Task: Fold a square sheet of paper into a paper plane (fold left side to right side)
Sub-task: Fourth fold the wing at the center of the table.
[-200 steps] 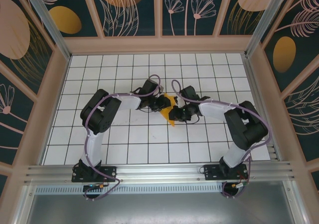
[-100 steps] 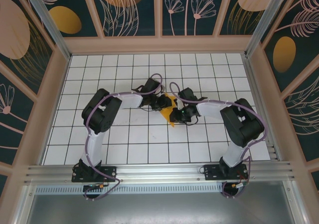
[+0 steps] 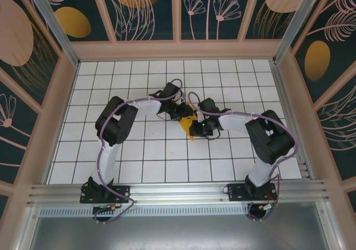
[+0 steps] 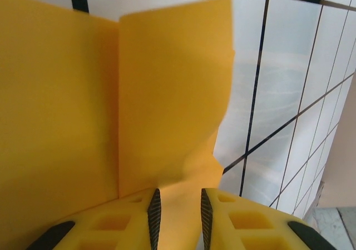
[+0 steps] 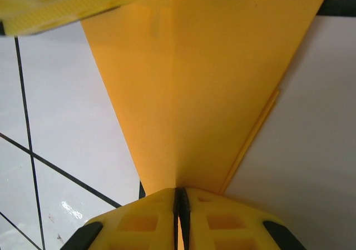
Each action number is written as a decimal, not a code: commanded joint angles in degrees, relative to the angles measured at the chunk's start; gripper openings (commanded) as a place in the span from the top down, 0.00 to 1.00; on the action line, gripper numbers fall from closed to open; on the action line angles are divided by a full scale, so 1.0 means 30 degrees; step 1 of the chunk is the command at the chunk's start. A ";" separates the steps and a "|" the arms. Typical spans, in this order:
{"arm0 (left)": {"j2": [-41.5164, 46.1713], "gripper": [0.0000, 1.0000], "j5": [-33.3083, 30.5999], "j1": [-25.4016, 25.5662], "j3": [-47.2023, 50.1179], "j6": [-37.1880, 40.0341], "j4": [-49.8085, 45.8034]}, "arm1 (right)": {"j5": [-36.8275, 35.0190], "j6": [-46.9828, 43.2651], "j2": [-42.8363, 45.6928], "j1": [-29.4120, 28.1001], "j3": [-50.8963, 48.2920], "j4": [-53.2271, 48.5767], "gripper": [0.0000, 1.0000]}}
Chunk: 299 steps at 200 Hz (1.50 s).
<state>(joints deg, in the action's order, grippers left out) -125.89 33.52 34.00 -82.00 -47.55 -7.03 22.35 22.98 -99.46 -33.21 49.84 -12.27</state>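
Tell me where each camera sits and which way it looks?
Top external: fixed above and behind the bases, looking down at the tiled table; both arms show, meeting at the orange paper.
Left wrist: on the left tool, looking along its fingers at the paper.
Right wrist: on the right tool, its shut fingers pinching the paper's narrow end.
Both wrist views share the paper and the table.

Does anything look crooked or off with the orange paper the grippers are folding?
Slightly. In the right wrist view the orange paper shows a lower layer peeking out as a thin strip along its right edge, so the folded layers aren't flush. In the left wrist view one flap's edge looks wavy, not straight.
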 commanded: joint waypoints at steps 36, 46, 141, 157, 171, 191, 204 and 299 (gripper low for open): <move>-0.1918 0.69 -0.2962 -0.1619 -0.2122 0.1195 0.0082 | -0.1503 -0.0337 -0.1305 -0.0219 -0.1123 -0.3175 0.86; -0.2040 0.70 -0.2998 -0.1708 -0.2329 0.1223 0.0019 | -0.1447 -0.0337 -0.1317 -0.0235 -0.1130 -0.3161 0.86; -0.3787 0.69 -0.2928 -0.2477 -0.4910 0.1398 -0.0670 | -0.1559 -0.0417 -0.1417 -0.0264 -0.1028 -0.3438 0.86; -0.3967 0.69 -0.3137 -0.2638 -0.5337 0.1549 -0.1013 | -0.1619 -0.0476 -0.1391 -0.0257 -0.1024 -0.3519 0.86; -0.4135 0.68 -0.3288 -0.2793 -0.5828 0.1730 -0.1382 | -0.1648 -0.0512 -0.1400 -0.0252 -0.0973 -0.3545 0.86; -0.4531 0.68 -0.3384 -0.2975 -0.6785 0.1988 -0.1964 | -0.1645 -0.0684 -0.1464 -0.0240 -0.0882 -0.3613 0.86; -0.4857 0.68 -0.3405 -0.3068 -0.7430 0.2065 -0.2317 | -0.1678 -0.0854 -0.1514 -0.0223 -0.0745 -0.3716 0.86; -0.0420 0.66 -0.4428 -0.4150 -0.5898 0.3542 -0.2863 | -0.0588 -0.3979 -0.1397 0.1020 0.0614 -0.4933 0.86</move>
<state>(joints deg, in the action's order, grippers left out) -136.29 25.45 24.29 -104.16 -40.34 -16.25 22.33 16.95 -100.57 -32.29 52.05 -14.33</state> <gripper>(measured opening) 0.337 0.143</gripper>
